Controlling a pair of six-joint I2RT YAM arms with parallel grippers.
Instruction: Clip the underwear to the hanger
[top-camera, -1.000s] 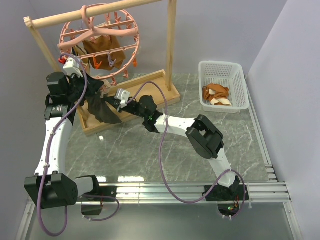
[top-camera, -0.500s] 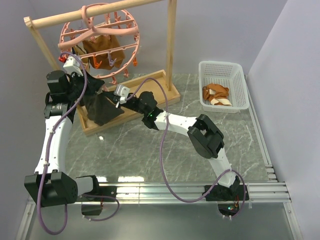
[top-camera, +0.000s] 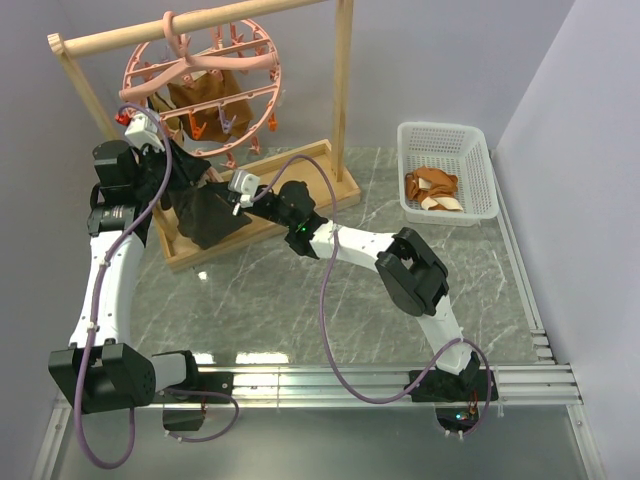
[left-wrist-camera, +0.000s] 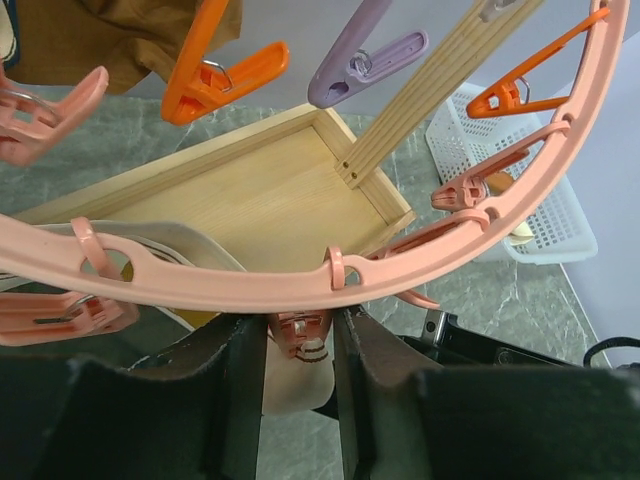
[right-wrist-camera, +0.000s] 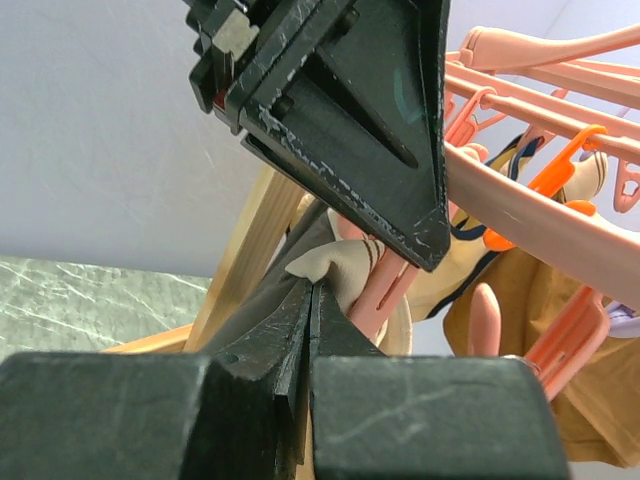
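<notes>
The pink hanger (top-camera: 262, 60) hangs from the wooden bar at the back left. My left gripper (top-camera: 170, 160) reaches under its ring (left-wrist-camera: 420, 250). Its jaws (left-wrist-camera: 298, 330) are opening around a pink clip (left-wrist-camera: 300, 338) that hangs from the ring. The pale waistband (left-wrist-camera: 295, 385) sits right under that clip. My right gripper (top-camera: 230, 195) is shut on the dark underwear (top-camera: 208, 220). In the right wrist view, the right gripper (right-wrist-camera: 312, 290) pinches the fabric and holds the waistband (right-wrist-camera: 340, 262) against the clip (right-wrist-camera: 385, 285). The left fingers (right-wrist-camera: 350, 120) are just above.
The wooden rack has a base tray (top-camera: 300, 170) and a post (top-camera: 343, 90). A tan cloth (top-camera: 205, 100) hangs clipped on the hanger, next to orange (left-wrist-camera: 215, 75) and lilac (left-wrist-camera: 365, 65) clips. A white basket (top-camera: 450, 170) at the right holds orange-and-cream garments (top-camera: 432, 188).
My right gripper has lifted the underwear slightly up, toward the left gripper under the hanger ring. The left arm has barely moved.
</notes>
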